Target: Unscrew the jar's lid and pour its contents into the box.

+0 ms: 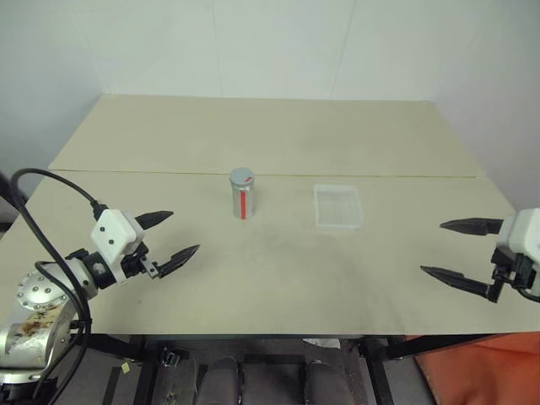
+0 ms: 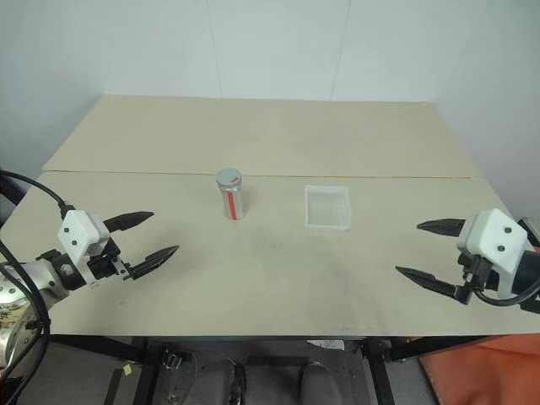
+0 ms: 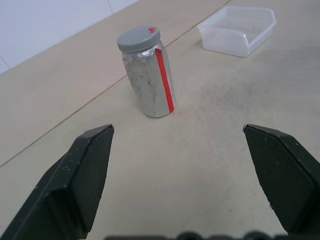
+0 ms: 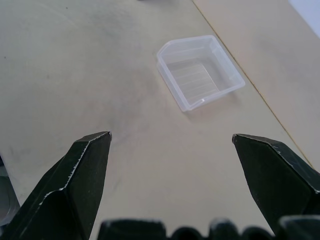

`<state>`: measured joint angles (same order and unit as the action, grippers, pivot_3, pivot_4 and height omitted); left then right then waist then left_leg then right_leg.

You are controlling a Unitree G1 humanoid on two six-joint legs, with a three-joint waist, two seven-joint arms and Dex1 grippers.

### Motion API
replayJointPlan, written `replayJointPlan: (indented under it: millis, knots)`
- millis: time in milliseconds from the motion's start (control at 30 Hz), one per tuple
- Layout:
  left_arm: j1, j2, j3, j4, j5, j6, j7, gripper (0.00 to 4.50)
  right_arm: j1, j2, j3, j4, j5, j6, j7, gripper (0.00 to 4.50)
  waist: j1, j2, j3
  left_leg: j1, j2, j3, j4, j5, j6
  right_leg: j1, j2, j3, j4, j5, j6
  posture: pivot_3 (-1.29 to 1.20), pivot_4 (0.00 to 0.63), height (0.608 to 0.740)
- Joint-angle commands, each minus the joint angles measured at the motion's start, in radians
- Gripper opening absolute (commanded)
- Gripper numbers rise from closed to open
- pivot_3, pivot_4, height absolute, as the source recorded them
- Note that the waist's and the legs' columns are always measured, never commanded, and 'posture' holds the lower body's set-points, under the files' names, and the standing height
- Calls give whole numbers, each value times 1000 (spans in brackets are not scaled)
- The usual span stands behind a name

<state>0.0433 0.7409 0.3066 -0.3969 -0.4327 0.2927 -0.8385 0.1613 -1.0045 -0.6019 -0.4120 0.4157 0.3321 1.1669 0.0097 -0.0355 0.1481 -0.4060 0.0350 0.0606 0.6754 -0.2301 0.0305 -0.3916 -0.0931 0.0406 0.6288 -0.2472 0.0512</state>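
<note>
Near the table's (image 1: 278, 278) middle seam stands the jar (image 1: 242, 195), upright, the lid (image 1: 242, 176) on, the box (image 1: 338, 207) near it on the right, empty. My left gripper (image 1: 175, 236) and right gripper (image 1: 460, 250) hang wide open, well apart from the jar — nothing blocks them. I'd worry a one-sided nudge topples that narrow jar — or skids the light box.

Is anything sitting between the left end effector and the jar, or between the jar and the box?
Nothing visible. Bare table lies between the open left end effector and the upright jar, lid on. The stretch from the jar to the empty box is bare as well.
</note>
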Motion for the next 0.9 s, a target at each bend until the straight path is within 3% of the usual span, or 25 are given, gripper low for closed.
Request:
replayJointPlan:
  millis: [33, 900]
  knots:
    - [-2, -4, 3, -43, -7, -5, 15, 4485, -19, -18, -11, -13, 9, -5, -10, 4500, 1, 0, 0, 0, 0, 0, 0, 0, 0, 0, 0, 0, 0, 0, 0, 0, 150, 740]
    - [-16, 22, 3, 10, 4, -35, -21, 4485, 4, -5, -8, -24, -3, -15, -39, 4500, 0, 0, 0, 0, 1, 0, -1, 0, 0, 0, 0, 0, 0, 0, 0, 0, 150, 740]
